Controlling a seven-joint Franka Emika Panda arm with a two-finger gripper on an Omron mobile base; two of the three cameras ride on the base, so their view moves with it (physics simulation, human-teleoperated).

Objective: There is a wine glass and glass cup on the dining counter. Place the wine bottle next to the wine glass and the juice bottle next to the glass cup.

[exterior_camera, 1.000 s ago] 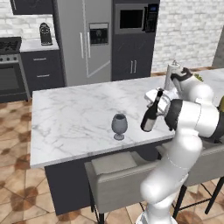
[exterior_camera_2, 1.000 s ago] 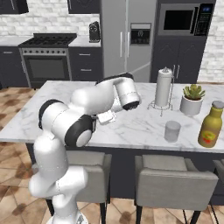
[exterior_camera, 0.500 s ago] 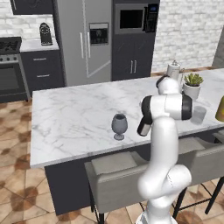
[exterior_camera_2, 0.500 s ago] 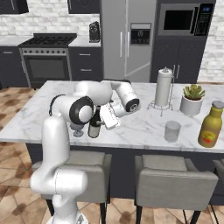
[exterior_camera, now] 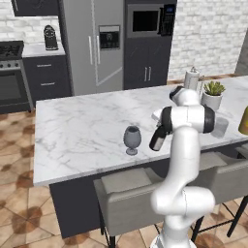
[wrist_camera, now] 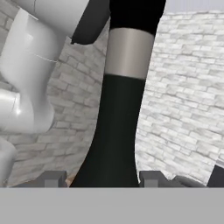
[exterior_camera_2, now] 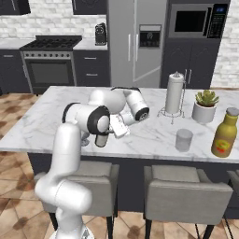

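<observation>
Hand point(wrist_camera: 103, 179) pinching the wine bottle point(exterior_camera: 158, 138) by its neck, carried tilted just beside the wine glass point(exterior_camera: 131, 140) on the dining surface point(exterior_camera: 82, 131), probably to stand it there; juice bottle point(exterior_camera_2: 223, 134) and glass cup point(exterior_camera_2: 184, 140) well apart from that glass.

Even, bright, rendered light with soft shadows under the stools point(exterior_camera: 131, 193), mild sheen on the fridge point(exterior_camera_2: 137, 42), slightly soft, no glare.
</observation>
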